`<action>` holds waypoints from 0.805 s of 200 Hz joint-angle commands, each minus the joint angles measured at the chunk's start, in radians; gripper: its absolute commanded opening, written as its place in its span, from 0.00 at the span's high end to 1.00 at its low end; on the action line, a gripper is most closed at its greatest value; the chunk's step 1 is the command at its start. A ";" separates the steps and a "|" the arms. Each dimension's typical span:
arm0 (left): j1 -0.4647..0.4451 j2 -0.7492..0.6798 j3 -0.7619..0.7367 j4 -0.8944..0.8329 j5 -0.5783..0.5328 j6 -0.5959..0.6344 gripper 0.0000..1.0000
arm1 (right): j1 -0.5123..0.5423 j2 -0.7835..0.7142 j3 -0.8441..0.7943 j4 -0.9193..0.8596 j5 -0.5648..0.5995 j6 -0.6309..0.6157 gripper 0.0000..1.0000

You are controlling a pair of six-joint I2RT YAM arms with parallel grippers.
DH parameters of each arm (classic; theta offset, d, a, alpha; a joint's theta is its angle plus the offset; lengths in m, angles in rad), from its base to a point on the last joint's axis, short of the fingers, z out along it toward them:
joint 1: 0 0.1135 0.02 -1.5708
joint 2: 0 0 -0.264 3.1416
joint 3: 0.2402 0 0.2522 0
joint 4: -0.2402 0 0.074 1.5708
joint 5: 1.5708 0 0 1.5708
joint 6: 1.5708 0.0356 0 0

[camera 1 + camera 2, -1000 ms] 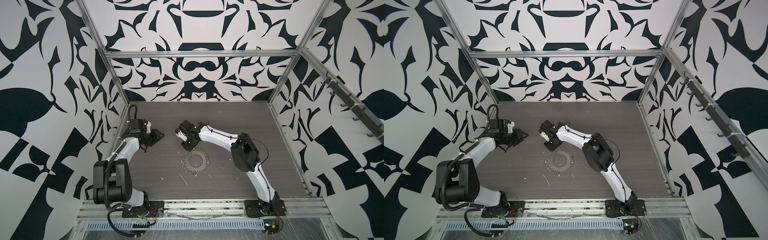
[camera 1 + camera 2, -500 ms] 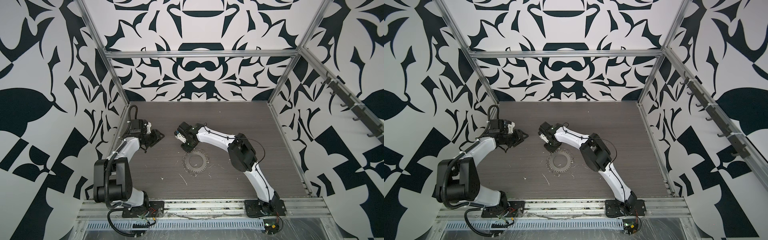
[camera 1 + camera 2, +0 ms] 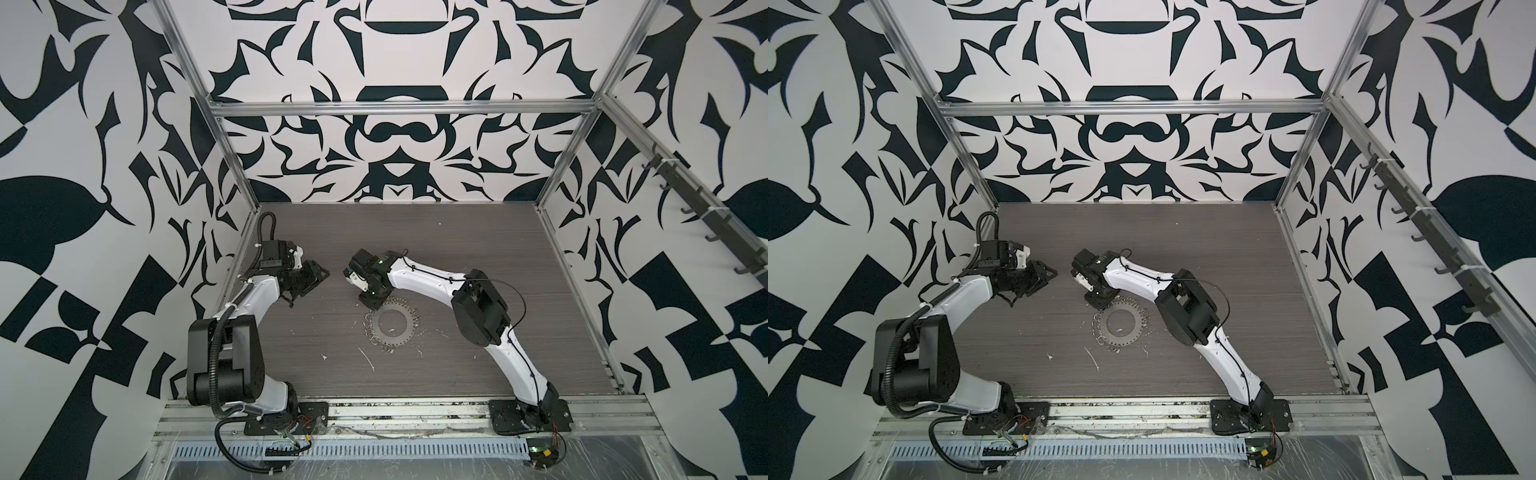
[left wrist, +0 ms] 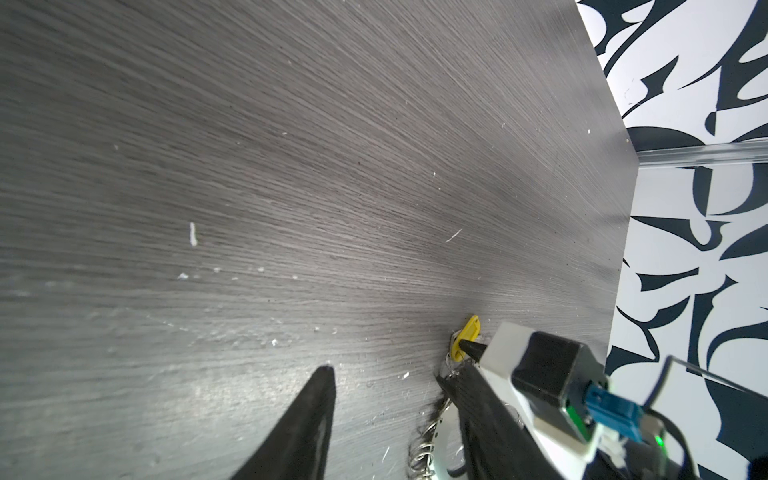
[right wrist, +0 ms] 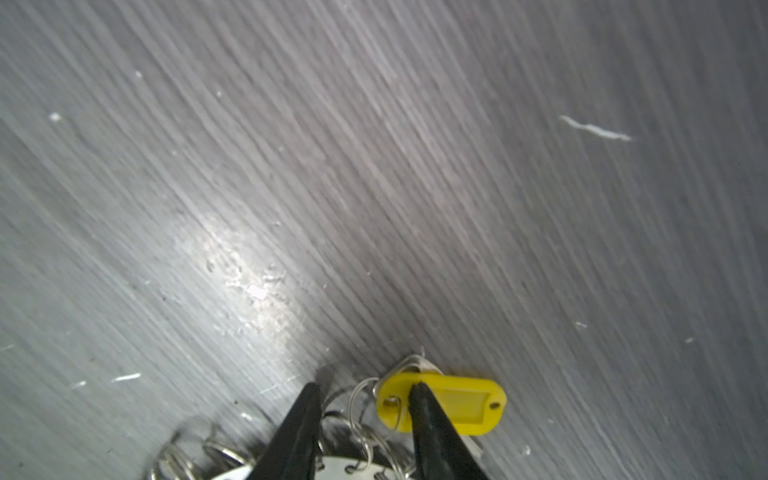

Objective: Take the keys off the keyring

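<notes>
The keyring (image 3: 390, 326) (image 3: 1120, 322), a flat grey disc fringed with small wire rings, lies mid-table in both top views. My right gripper (image 3: 371, 301) (image 3: 1099, 301) points down at its far-left rim. In the right wrist view this gripper (image 5: 363, 392) is open, with wire rings between the fingers. One fingertip (image 5: 415, 395) lies over the yellow head of the key (image 5: 461, 405), which rests on the table, hooked to a wire ring. My left gripper (image 3: 321, 275) (image 4: 384, 372) hovers open and empty to the left. The left wrist view shows the key (image 4: 467, 334) beyond it.
White scraps and specks (image 3: 368, 359) litter the dark wood-grain table (image 3: 478, 245) in front of the keyring. Patterned walls and an aluminium frame (image 3: 399, 109) close in the table on three sides. The right arm's elbow (image 3: 480, 307) stands just right of the keyring.
The right arm's elbow has swung a little to the left while its gripper stayed at the keyring's far rim. The left arm has barely moved.
</notes>
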 commanded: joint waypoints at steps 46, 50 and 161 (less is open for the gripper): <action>-0.003 -0.030 -0.009 -0.026 -0.010 -0.008 0.48 | 0.003 -0.047 -0.017 -0.005 0.078 -0.032 0.86; -0.003 -0.030 -0.008 -0.026 -0.010 -0.008 0.48 | 0.001 -0.048 -0.015 -0.005 0.074 -0.030 0.87; -0.155 -0.138 -0.080 0.213 0.140 0.091 0.51 | -0.134 -0.514 -0.678 0.852 -0.373 0.207 1.00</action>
